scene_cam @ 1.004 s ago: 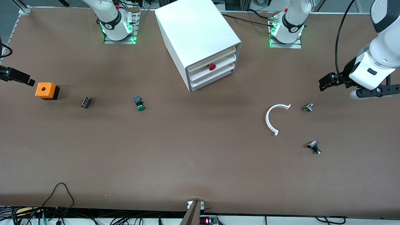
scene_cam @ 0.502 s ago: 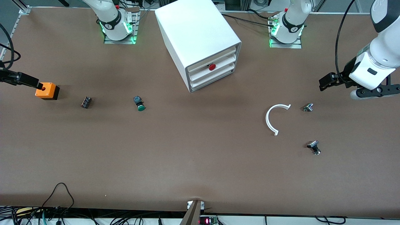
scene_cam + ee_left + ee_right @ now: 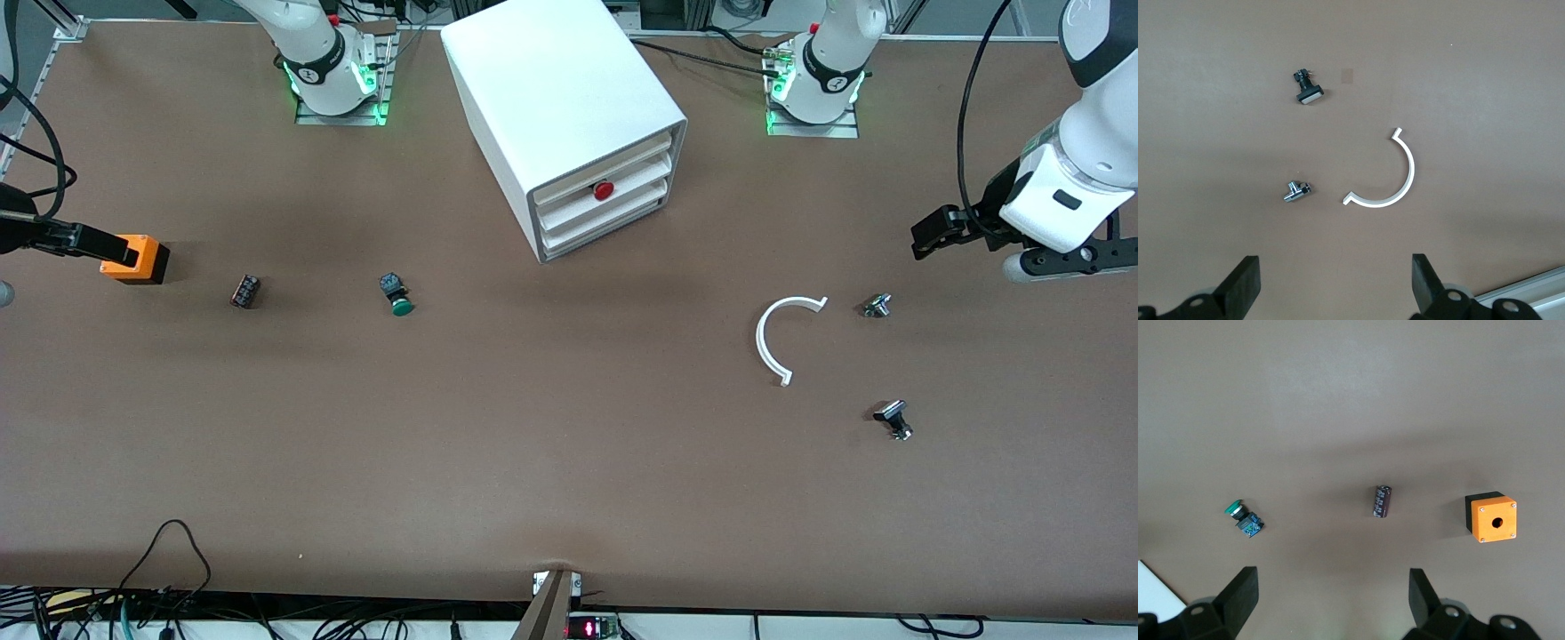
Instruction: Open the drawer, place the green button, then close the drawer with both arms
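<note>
Since the earlier frames my right end effector [image 3: 89,242] has slid in from the table's edge until it hangs over the orange box [image 3: 147,258], while my left end effector [image 3: 929,236] has barely shifted, hovering over the surface [image 3: 569,462] at the left arm's end. Both wrist views show my fingers spread wide with nothing between them.

From my right end effector, the button [image 3: 396,295] lies well apart, toward the cabinet [image 3: 569,116], past a small dark cylinder [image 3: 245,291] that sits between us. It rests on its side, green cap pointing toward the front camera. I judge it light, rigid and apt to roll on that round cap, so I would take hold across the squarer dark body.

All 3 drawers look shut; the drawer [image 3: 605,229] at the bottom shows no knob. Below my left end effector lie a white curved strip [image 3: 775,338] and 2 small metal parts [image 3: 877,305].
</note>
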